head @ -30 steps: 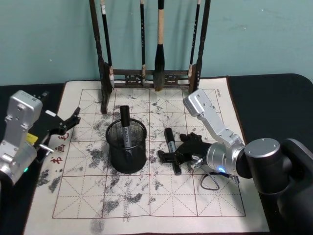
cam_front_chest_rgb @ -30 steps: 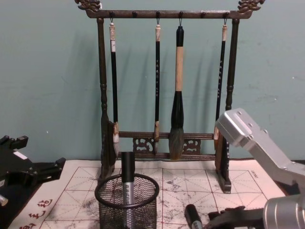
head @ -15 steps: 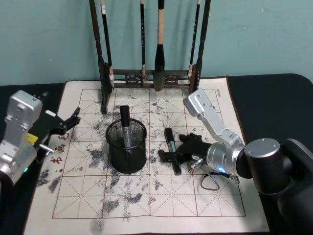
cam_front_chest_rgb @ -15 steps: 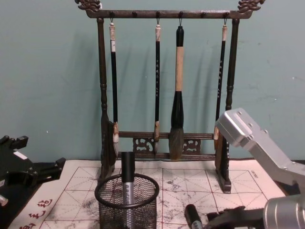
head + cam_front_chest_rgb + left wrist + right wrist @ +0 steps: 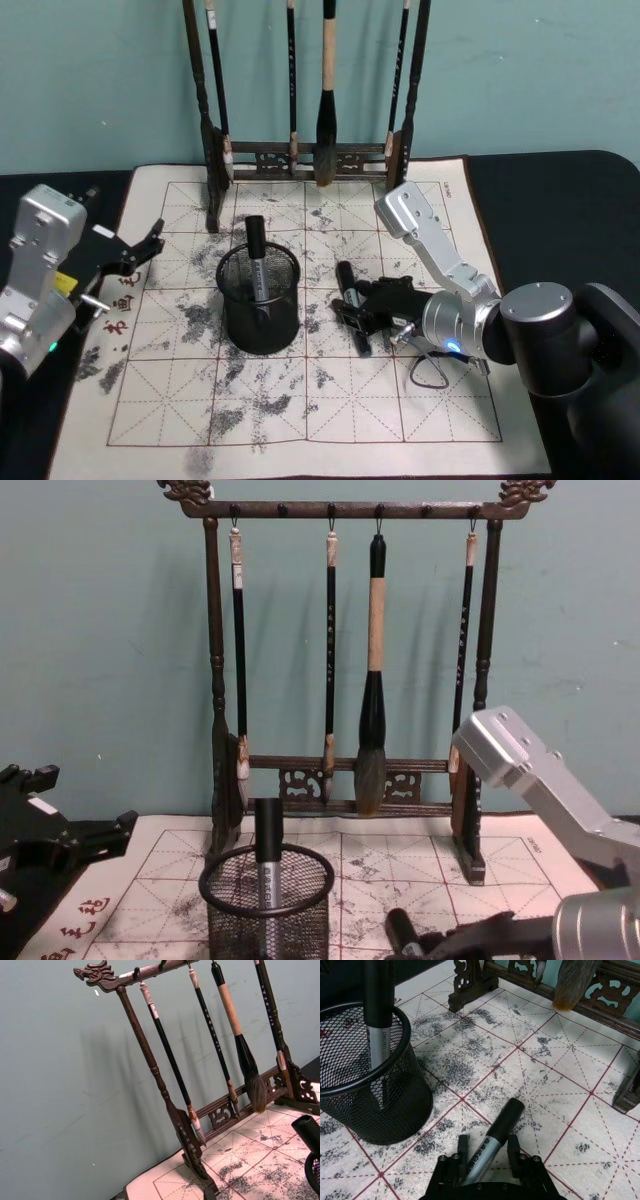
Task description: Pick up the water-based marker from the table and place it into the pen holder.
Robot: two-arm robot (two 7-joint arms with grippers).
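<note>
Pen holder (image 5: 258,325): black wire-mesh cup with a thick round rim, upright on an ink-stained gridded mat (image 5: 300,410) that covers the black desk (image 5: 560,200). A second marker (image 5: 254,250) stands inside it, its black cap rising above the rim.

Water-based marker (image 5: 346,280): lying flat on the mat just right of the pen holder and apart from it. Black cap points toward the far side, grey barrel toward the robot.

Right gripper (image 5: 352,310): low over the mat, right of the pen holder, straddling the barrel of the water-based marker. In the right wrist view its fingers (image 5: 463,1146) stand spread, one on each side of the barrel, with a thin gap at either side. Marker not lifted.

Left gripper (image 5: 143,248): parked left of the pen holder, above the mat's edge, fingers spread, holding nothing.

Brush rack (image 5: 300,155): dark carved wood, standing behind the pen holder at the mat's far edge. Four brushes (image 5: 374,680) hang from its top bar.
</note>
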